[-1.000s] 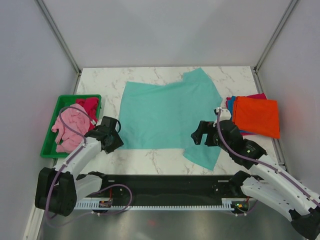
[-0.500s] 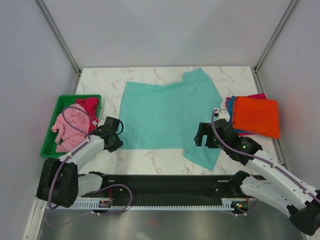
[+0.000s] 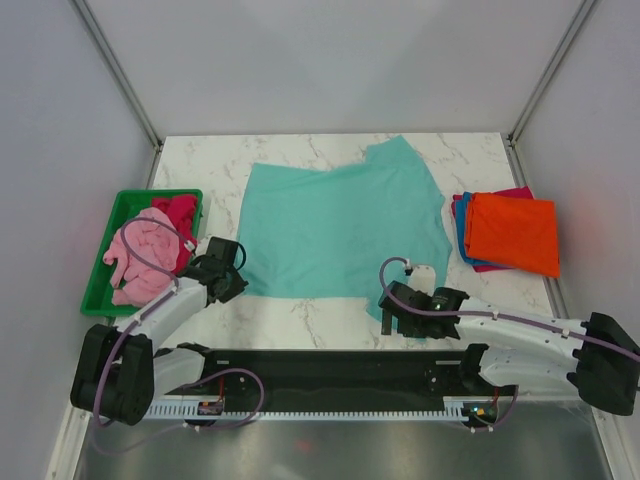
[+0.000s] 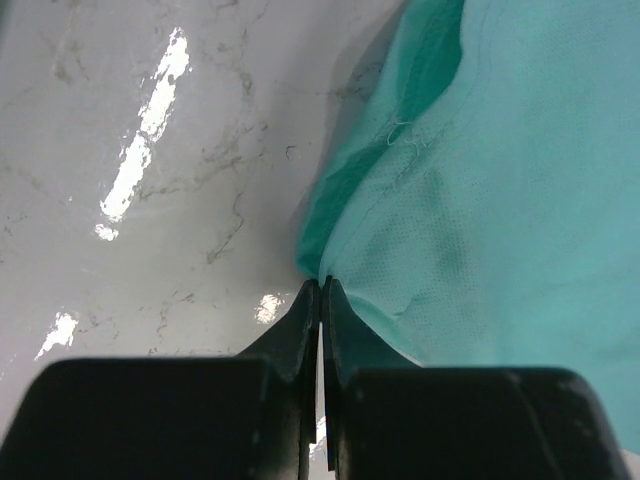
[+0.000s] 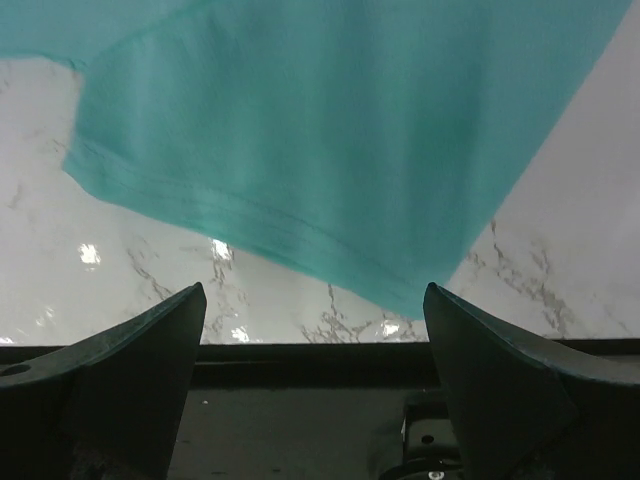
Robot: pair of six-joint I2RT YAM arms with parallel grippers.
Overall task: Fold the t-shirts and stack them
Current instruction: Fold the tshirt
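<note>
With the left jaws clamped on a near corner of the teal shirt point(image 3: 340, 225), the right jaws, wide open and empty, should take its hem deeply before both lift together.

Bright, even overhead light; shadows soft. Wrist views: glare streaks on glossy white marble tabletop point(image 4: 150, 130), faint shadow beside teal cloth t-shirt point(image 4: 500, 200) edge, near foreground blurry. Top view sharp.
</note>
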